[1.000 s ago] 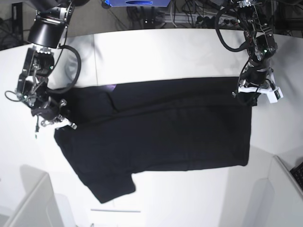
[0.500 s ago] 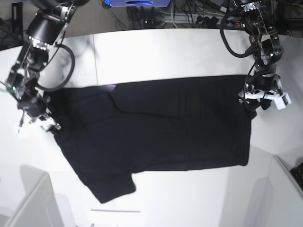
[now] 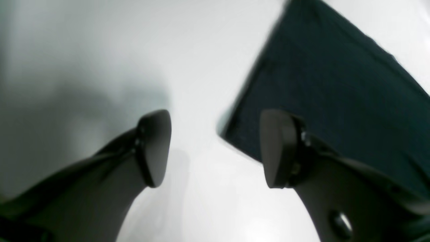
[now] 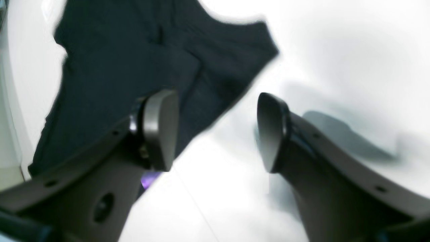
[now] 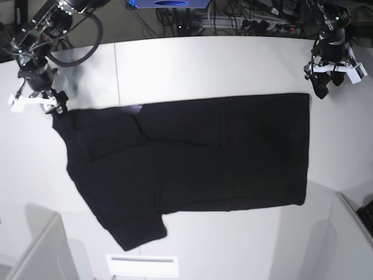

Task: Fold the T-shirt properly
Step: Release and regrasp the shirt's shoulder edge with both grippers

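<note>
The black T-shirt (image 5: 192,157) lies folded in half lengthwise on the white table (image 5: 204,64), plain side up, with a bit of purple print (image 5: 135,108) showing at its top edge. My left gripper (image 5: 321,88) is open and empty, just beyond the shirt's upper right corner. In the left wrist view the gripper (image 3: 215,148) hangs over bare table with the shirt corner (image 3: 319,84) beside one finger. My right gripper (image 5: 55,109) is open and empty at the shirt's upper left corner. In the right wrist view the gripper (image 4: 215,129) stands above the shirt's top edge (image 4: 134,67).
White bin walls stand at the lower left (image 5: 41,251) and lower right (image 5: 349,233). A white strip (image 5: 143,265) lies at the front edge. Cables (image 5: 233,20) run behind the table's far edge.
Both grippers have left the shirt's upper corners and moved back toward the table's far side. The shirt's left side ended up stretched further left and now lies flat.
</note>
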You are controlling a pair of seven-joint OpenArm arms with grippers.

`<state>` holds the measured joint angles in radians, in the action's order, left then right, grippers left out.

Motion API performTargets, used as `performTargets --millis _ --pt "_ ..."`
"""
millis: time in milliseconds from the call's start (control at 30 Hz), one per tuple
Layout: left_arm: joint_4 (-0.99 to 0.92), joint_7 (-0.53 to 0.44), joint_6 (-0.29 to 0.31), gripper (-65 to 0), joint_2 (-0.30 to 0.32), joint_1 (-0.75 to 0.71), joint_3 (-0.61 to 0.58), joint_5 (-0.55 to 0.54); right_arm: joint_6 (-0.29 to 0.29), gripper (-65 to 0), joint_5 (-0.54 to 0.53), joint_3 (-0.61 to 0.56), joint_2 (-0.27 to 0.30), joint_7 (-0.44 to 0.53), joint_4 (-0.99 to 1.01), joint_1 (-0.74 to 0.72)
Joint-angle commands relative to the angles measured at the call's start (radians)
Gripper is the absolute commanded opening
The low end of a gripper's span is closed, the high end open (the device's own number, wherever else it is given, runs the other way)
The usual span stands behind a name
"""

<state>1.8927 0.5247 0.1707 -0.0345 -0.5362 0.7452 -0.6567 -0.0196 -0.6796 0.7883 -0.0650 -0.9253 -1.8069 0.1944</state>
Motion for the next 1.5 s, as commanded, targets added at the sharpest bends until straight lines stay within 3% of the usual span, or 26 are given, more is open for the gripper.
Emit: performTargets --millis 0,67,133,600,867,1467 --pt "-0.006 -0.018 0.025 -25.5 -0.009 0.001 0.023 -0.005 -0.007 -27.5 -0.01 0.003 0.012 0.015 0.006 -0.006" --pt "-0.045 -0.011 0.085 -25.5 -0.017 0.023 0.052 -0.005 -0.009 -26.3 -0.01 0.003 0.012 0.015 0.049 -0.009" --pt "-0.08 -0.011 0.105 -25.5 -0.018 0.04 0.058 -0.002 -0.009 -25.1 -0.01 0.004 0.014 0.015 0.085 -0.011" --pt "-0.259 -0.01 0.106 -25.5 -0.015 0.166 0.055 0.002 -0.009 -24.8 -0.004 0.003 0.023 0.078 0.193 -0.071" --pt "-0.279 -0.008 0.106 -25.5 -0.005 0.196 0.006 0.005 -0.009 -25.2 -0.002 0.007 0.073 0.081 0.342 -0.151" --pt "-0.361 -0.01 0.106 -25.5 0.009 0.242 -0.026 0.005 -0.009 -25.4 -0.001 -0.002 0.096 0.122 0.459 -0.183"
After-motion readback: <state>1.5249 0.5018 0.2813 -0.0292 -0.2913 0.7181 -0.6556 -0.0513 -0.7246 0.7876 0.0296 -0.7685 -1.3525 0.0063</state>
